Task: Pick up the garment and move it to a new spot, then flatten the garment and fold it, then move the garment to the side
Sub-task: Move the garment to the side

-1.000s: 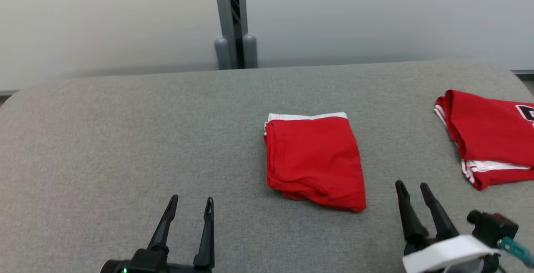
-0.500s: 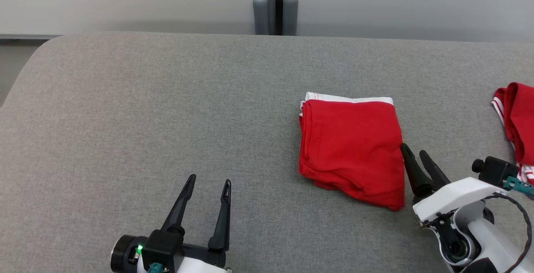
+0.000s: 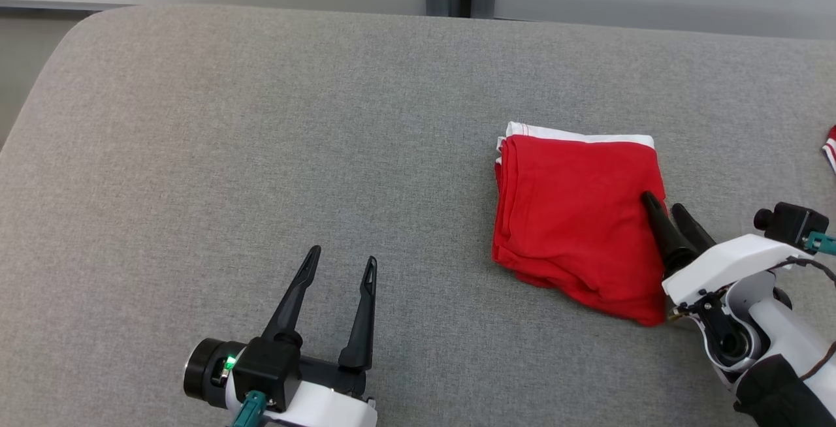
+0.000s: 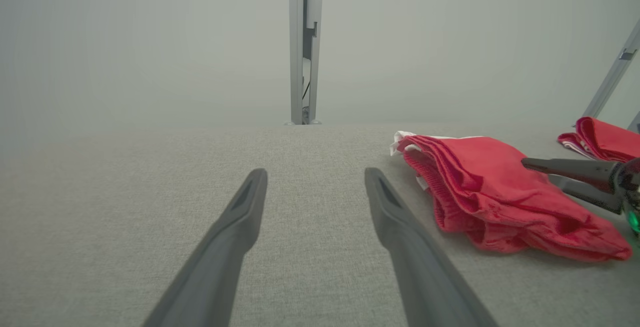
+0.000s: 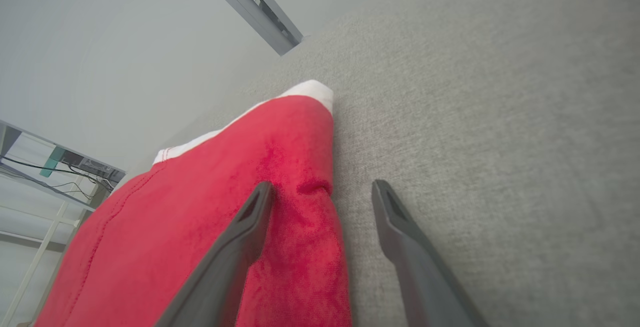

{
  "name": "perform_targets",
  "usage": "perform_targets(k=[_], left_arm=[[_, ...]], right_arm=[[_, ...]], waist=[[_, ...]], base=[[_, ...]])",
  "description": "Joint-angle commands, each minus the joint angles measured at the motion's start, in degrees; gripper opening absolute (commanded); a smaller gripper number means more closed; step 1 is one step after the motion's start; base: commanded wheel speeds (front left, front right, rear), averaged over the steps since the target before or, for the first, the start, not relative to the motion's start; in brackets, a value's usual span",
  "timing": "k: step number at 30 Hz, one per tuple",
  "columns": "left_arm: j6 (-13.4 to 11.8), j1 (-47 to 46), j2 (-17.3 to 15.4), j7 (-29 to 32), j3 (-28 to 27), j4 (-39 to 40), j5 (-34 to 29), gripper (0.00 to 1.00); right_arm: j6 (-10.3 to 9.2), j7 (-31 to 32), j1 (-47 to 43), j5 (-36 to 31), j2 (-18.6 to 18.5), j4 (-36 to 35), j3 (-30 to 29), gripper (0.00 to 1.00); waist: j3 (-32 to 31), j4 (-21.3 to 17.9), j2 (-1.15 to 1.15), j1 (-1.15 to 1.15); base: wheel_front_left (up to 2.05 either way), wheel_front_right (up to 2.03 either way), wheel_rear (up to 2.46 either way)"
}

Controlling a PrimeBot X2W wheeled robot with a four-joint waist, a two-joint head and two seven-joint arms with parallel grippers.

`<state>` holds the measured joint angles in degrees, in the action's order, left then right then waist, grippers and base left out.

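Both hands spread; folded red garment at the right hand's fingertips.

The left hand [image 3: 343, 254] sits low over the bare grey table [image 3: 261, 120], its two fingers wide apart with nothing between them. The garment [image 3: 575, 218], folded into a thick red square with a white band along the side farthest from the hands, lies well off to this hand's right and a little ahead. The right hand [image 3: 661, 201], fingers also parted, straddles the garment's right edge. Its left finger is over the red cloth, its right finger over the table just beside it, and it grips nothing. Farther right of it lies the striped corner of another red cloth [image 3: 831, 149].
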<state>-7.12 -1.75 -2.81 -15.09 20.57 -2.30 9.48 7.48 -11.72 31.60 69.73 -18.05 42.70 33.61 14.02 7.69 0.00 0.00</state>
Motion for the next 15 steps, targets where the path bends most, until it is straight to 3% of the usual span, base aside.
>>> perform_targets(k=[1,2,3,5,6,15], left_arm=[[-0.19,-0.99,-0.21,0.01,0.12,0.15,-0.2,1.0],[-0.3,-1.22,-0.21,0.01,0.22,0.1,-0.08,1.0],[-0.41,-1.37,-0.22,0.01,0.27,0.03,0.07,1.0],[-0.59,-1.51,-0.21,0.01,0.35,0.02,0.25,1.0],[-0.79,-1.54,-0.21,0.01,0.47,-0.03,0.45,1.0],[-0.95,-0.91,-0.22,0.01,0.3,-0.17,0.68,1.0]], right_arm=[[0.02,0.69,0.14,0.99,-0.19,1.06,0.84,0.95],[0.02,1.11,0.43,1.55,-0.17,1.41,1.56,0.79],[0.02,1.52,0.55,2.02,-0.09,1.58,2.24,0.5],[0.07,1.75,0.77,2.77,-0.14,1.79,3.59,0.32],[0.07,1.58,0.83,3.52,-0.21,2.02,4.69,0.0],[0.06,-2.87,0.71,2.96,-1.52,1.77,7.22,0.0]], waist=[[0.4,0.4,0.0,0.0],[0.54,0.57,0.0,0.0],[0.61,0.68,0.0,0.0],[0.75,0.82,0.0,0.0],[0.7,0.89,0.0,0.0],[-1.21,-0.38,0.0,0.0]], base=[[0.0,0.0,0.0],[0.0,0.0,0.0],[0.0,0.0,0.0],[0.0,0.0,0.0],[0.0,0.0,0.0],[0.0,0.0,0.0]])
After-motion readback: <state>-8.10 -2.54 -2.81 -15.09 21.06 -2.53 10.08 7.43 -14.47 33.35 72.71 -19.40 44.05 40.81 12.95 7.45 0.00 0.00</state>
